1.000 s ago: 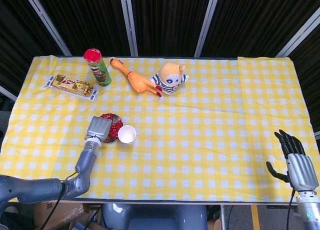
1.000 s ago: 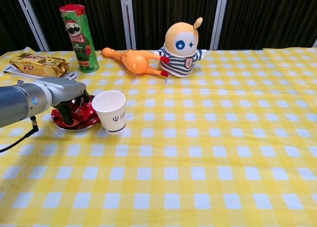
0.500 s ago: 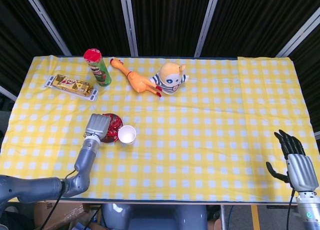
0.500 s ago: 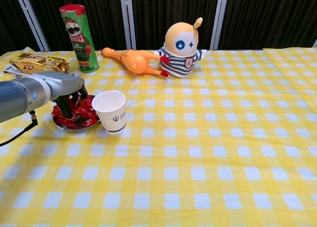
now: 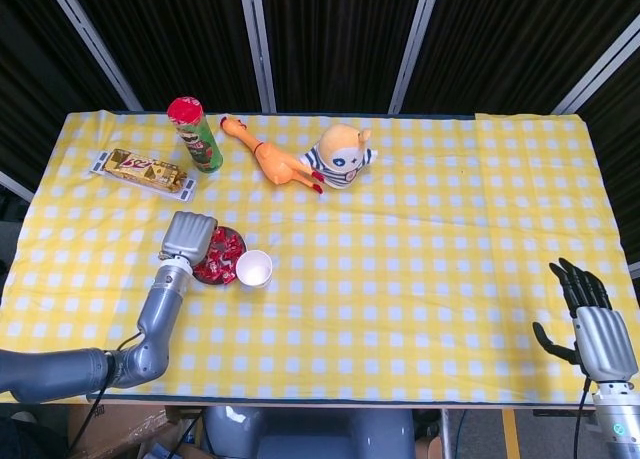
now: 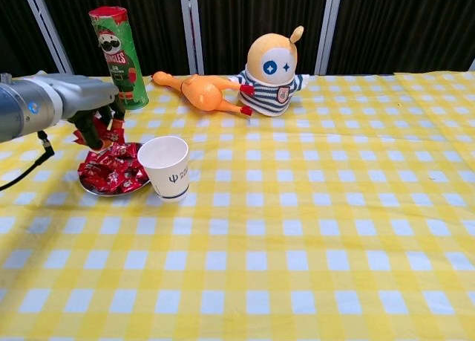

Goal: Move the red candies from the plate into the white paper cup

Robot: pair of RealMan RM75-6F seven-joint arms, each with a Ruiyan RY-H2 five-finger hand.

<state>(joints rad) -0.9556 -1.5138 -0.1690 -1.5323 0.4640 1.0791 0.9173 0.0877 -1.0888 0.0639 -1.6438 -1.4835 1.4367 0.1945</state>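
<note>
1. Candies (image 6: 111,174): red wrapped pieces heaped on the plate (image 6: 95,190), just left of the cup (image 6: 165,167).
2. Handling (judged): light, crinkly, slippery wrappers; best pinched across the body or by a twisted end.
3. Left robot hand (image 6: 98,122): raised above the plate, fingers curled down grasping a red candy.
4. Right robot hand (image 5: 592,329): released, fingers apart, at the desk (image 5: 450,249) corner.

The left arm reaches forward from the table's near left edge, its left hand (image 6: 95,117) raised above the surface with fingers curled down around red candies (image 6: 110,130). The right hand (image 5: 590,324) is held above the near right corner, fingers straight and slightly apart, holding nothing.
</note>
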